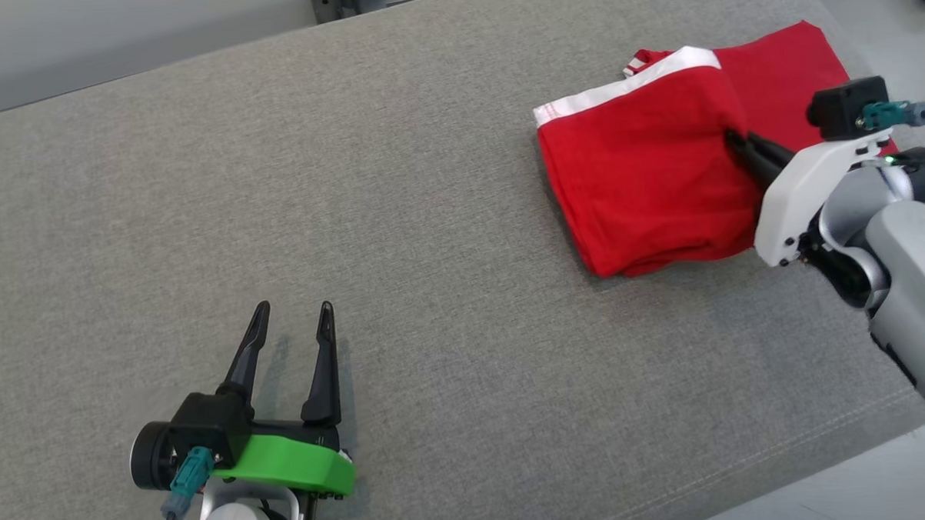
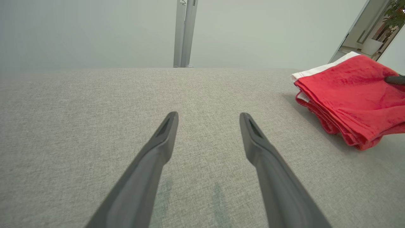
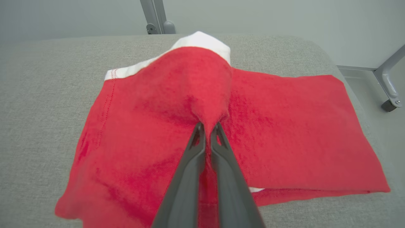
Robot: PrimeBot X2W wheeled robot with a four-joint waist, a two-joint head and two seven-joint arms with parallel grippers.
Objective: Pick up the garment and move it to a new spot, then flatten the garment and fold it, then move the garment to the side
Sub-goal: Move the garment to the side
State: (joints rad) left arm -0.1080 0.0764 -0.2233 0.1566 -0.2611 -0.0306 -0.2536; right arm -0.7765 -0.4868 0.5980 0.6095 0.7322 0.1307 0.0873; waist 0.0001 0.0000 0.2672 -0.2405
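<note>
Here, garment (image 1: 644, 177) on grey fabric table (image 1: 352, 179); pale wall (image 2: 95, 31), possibly doorway (image 2: 368, 38).

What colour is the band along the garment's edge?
White band with red stitching, on a red garment; it shows best in the head view.

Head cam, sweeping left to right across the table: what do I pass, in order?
left gripper, open, low over the grey table → red garment, lying folded → right gripper, shut on a pinch of the garment's right part, its arm running off the right edge.
</note>
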